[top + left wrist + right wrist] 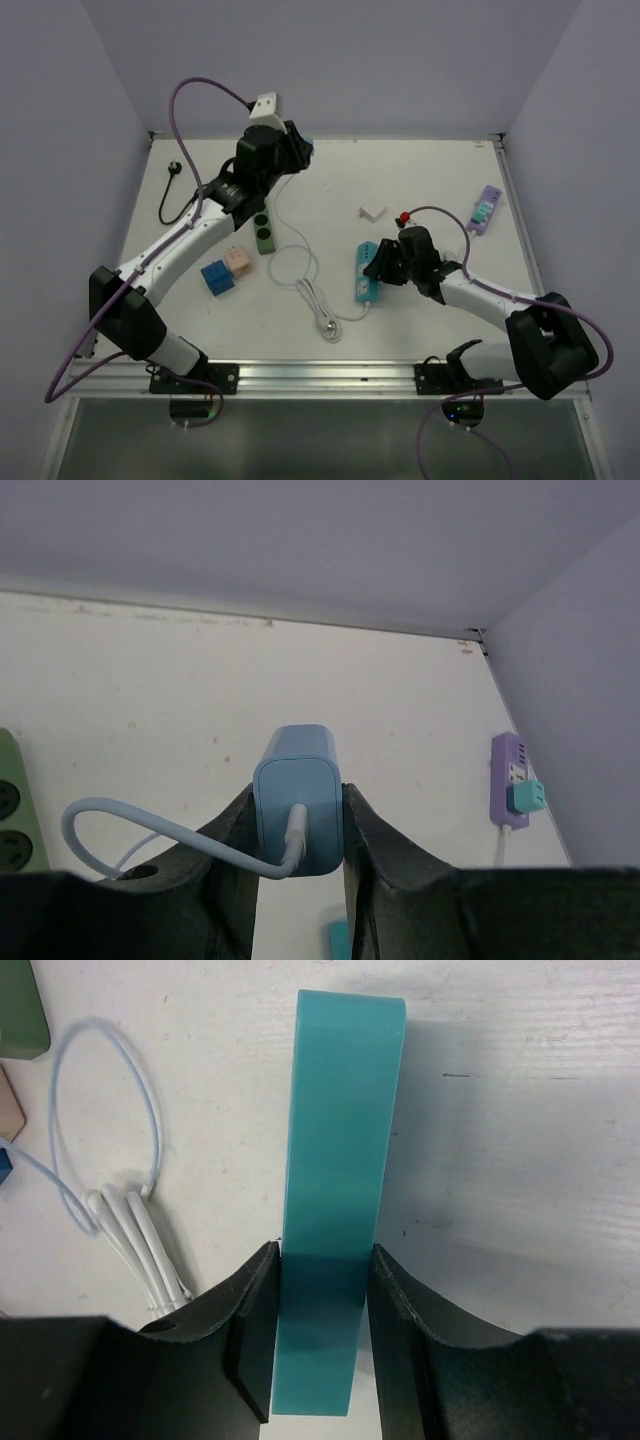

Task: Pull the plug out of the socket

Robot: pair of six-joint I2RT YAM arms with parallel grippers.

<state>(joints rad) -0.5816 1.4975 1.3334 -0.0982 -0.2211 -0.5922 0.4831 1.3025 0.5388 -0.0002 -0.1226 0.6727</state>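
The left gripper (297,820) is clamped on the sides of a blue USB charger plug (295,765), its white cable (130,818) leaving the near face and drooping to the left. In the overhead view this gripper hangs raised over the far part of the tabletop (440,170), well apart from the teal power strip (364,272), so the plug appears to be already out of its socket. The right gripper (325,1260) is closed on the long sides of that strip, which lies flat at centre right. The step in hand is judged to be carrying the freed plug clear and setting it down. To do this well, the right gripper should hold the strip pinned until the cable has slack, since a taut cable could drag the strip or the coil of cable (325,320) lying just left of it. Lower the plug towards bare tabletop on the far side, away from the green socket block (264,233) and the blue cube (217,277) and pink cube (238,262) near it. Move slowly and watch the cable loop: it passes close beside the green block and could snag there. Release the plug only when it rests on the surface; release the strip last.
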